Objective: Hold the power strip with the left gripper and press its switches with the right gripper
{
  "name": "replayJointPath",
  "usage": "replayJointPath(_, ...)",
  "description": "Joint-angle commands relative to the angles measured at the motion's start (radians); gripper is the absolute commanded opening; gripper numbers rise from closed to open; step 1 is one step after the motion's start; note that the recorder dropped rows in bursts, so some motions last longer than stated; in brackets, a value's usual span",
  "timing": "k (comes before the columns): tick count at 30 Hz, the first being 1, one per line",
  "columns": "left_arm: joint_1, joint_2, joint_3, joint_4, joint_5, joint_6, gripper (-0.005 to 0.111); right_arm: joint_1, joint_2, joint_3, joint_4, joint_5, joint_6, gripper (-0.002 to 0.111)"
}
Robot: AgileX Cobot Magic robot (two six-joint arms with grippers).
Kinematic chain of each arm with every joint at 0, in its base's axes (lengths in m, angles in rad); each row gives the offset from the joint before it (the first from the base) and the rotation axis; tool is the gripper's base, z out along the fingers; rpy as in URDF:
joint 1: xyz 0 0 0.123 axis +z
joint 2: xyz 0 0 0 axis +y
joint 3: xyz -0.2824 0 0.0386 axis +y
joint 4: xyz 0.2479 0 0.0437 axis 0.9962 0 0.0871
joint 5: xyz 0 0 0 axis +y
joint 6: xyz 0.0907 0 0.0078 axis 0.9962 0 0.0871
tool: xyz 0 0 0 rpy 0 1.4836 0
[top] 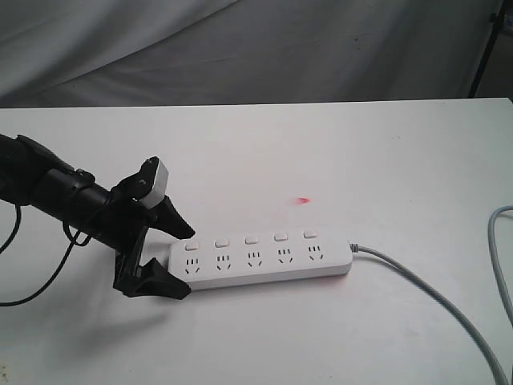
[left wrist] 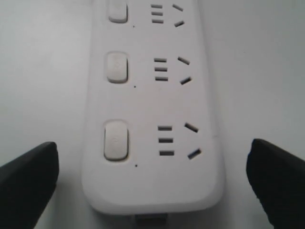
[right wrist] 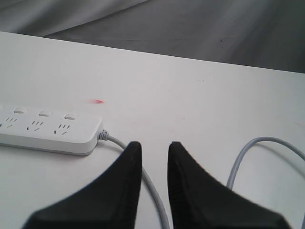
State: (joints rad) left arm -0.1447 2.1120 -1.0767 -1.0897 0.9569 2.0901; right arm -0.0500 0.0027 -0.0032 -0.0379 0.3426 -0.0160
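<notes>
A white table (top: 361, 160) fills most of the exterior view, with a creased grey cloth (top: 240, 48) hanging across the top of the frame. The power strip (top: 260, 261) lies flat in the lower centre. Its grey cord (top: 433, 293) runs off toward the lower right corner, and a small red mark (top: 302, 200) sits on the table just above it. At the lower left, the left gripper (top: 186, 263) has its fingers (left wrist: 28, 183) spread wide on either side of the strip's rounded end. The left wrist view shows clear table between each finger and the plastic, so nothing is held yet. The right gripper (right wrist: 153, 145) is out of the exterior frame. Its own camera shows the fingers with only a narrow gap and nothing between them, sitting over the cord, apart from the strip's cord end. The risk here is probably in the closing. If one finger meets the strip first, it could push the power strip sideways or twist it, and the row of switches (top: 251, 239) would end up off line for the press. A grip only on the rounded end may also let the far end pivot under a press. The cord lies under the right gripper and could snag a finger as it moves in.
</notes>
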Motion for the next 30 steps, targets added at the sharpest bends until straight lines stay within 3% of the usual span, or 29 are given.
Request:
replayJointPath(1, -0.006, -0.002, 0.003, -0.005, -0.001, 0.004, 0.104, 0.002, -0.003, 0.003, 0.002, -0.002, 0.002, 0.019)
replayJointPath(6, -0.006, -0.002, 0.003, -0.005, -0.034, 0.004, 0.101, 0.002, -0.003, 0.003, 0.002, -0.002, 0.002, 0.019)
replayJointPath(8, -0.006, -0.002, 0.003, -0.005, -0.042, 0.004, 0.087, 0.002, -0.003, 0.003, 0.002, -0.002, 0.002, 0.019)
replayJointPath(11, -0.006, -0.002, 0.003, -0.005, -0.042, 0.004, 0.054, 0.002, -0.003, 0.003, 0.002, -0.002, 0.002, 0.019)
replayJointPath(13, -0.006, -0.002, 0.003, -0.005, -0.042, 0.004, 0.038, 0.002, -0.003, 0.003, 0.002, -0.002, 0.002, 0.019)
replayJointPath(18, -0.006, -0.002, 0.003, -0.005, -0.042, 0.004, 0.017, 0.002, -0.003, 0.003, 0.002, -0.002, 0.002, 0.019)
replayJointPath(24, -0.006, -0.002, 0.003, -0.005, -0.042, 0.004, 0.0, 0.002, -0.003, 0.003, 0.002, -0.002, 0.002, 0.019)
replayJointPath(30, -0.006, -0.002, 0.003, -0.005, -0.042, 0.004, 0.0, 0.002, -0.003, 0.003, 0.002, -0.002, 0.002, 0.019)
